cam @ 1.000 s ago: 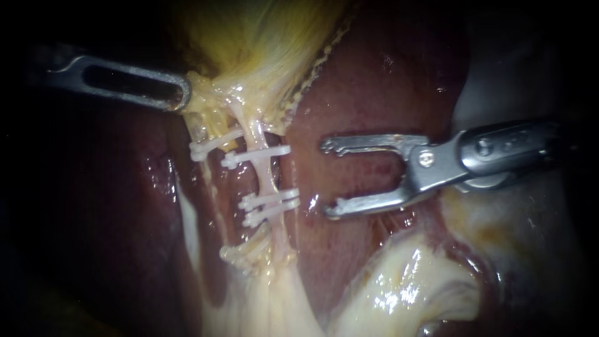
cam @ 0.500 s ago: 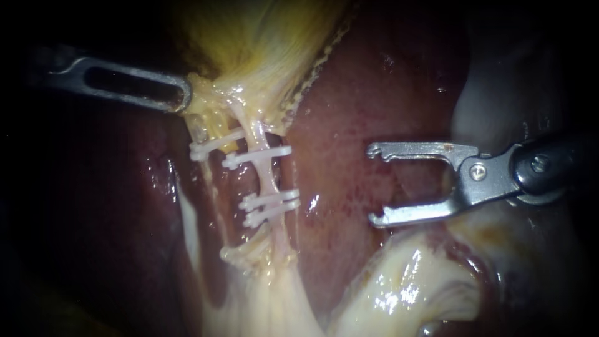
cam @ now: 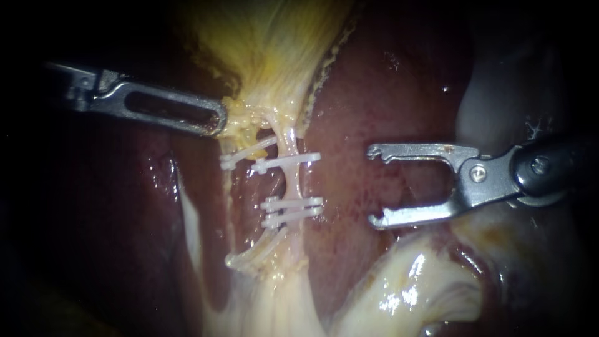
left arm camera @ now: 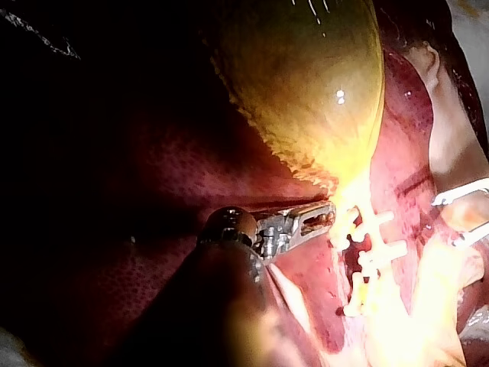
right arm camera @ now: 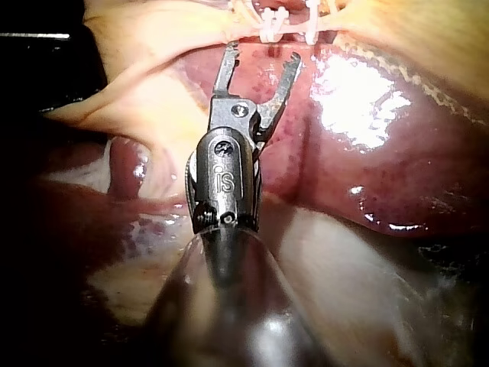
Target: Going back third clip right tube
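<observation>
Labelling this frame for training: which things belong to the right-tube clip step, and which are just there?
In the job: right instrument, open; right tube; its three clips.
Just there: left instrument holding the gallbladder; liver; left tube's clips.

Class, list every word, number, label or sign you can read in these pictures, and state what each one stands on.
No readable text but this:
One small stamped mark on the metal body of the right instrument: "IS".
The clips and liver carry no marks.
</observation>
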Controlling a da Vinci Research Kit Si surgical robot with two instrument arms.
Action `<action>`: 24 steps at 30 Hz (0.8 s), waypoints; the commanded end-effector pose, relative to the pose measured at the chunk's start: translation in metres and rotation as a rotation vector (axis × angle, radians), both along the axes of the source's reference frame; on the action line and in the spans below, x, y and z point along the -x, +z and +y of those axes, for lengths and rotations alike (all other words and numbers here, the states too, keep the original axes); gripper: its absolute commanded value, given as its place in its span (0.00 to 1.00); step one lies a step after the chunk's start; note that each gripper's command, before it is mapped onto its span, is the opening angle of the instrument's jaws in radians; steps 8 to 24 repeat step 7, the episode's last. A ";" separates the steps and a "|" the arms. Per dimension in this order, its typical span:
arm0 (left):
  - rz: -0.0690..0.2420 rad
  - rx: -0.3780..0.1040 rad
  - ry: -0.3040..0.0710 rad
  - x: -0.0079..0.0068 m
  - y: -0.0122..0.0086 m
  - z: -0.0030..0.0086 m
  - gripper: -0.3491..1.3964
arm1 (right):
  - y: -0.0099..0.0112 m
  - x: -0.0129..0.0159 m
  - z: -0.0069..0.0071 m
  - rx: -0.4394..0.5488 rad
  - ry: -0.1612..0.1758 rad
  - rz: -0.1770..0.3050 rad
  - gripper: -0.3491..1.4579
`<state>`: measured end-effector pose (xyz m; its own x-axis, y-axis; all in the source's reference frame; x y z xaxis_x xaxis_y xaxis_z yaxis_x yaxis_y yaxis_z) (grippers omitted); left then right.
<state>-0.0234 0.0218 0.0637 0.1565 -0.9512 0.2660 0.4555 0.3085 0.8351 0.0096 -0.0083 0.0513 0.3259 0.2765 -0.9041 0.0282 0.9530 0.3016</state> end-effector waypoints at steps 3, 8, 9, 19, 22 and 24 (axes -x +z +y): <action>-0.001 -0.001 0.001 -0.0002 -0.0002 0.0001 0.00 | 0.0000 0.0000 0.0000 0.000 0.000 0.000 0.47; -0.003 -0.003 0.003 -0.0004 -0.0003 0.0002 0.00 | 0.0000 -0.0002 -0.0001 -0.027 0.010 -0.004 0.47; -0.003 -0.003 0.003 -0.0004 -0.0003 0.0002 0.00 | 0.0000 -0.0002 -0.0001 -0.027 0.010 -0.004 0.47; -0.003 -0.003 0.003 -0.0004 -0.0003 0.0002 0.00 | 0.0000 -0.0002 -0.0001 -0.027 0.010 -0.004 0.47; -0.003 -0.003 0.003 -0.0004 -0.0003 0.0002 0.00 | 0.0000 -0.0002 -0.0001 -0.027 0.010 -0.004 0.47; -0.003 -0.003 0.003 -0.0004 -0.0003 0.0002 0.00 | 0.0000 -0.0002 -0.0001 -0.027 0.010 -0.004 0.47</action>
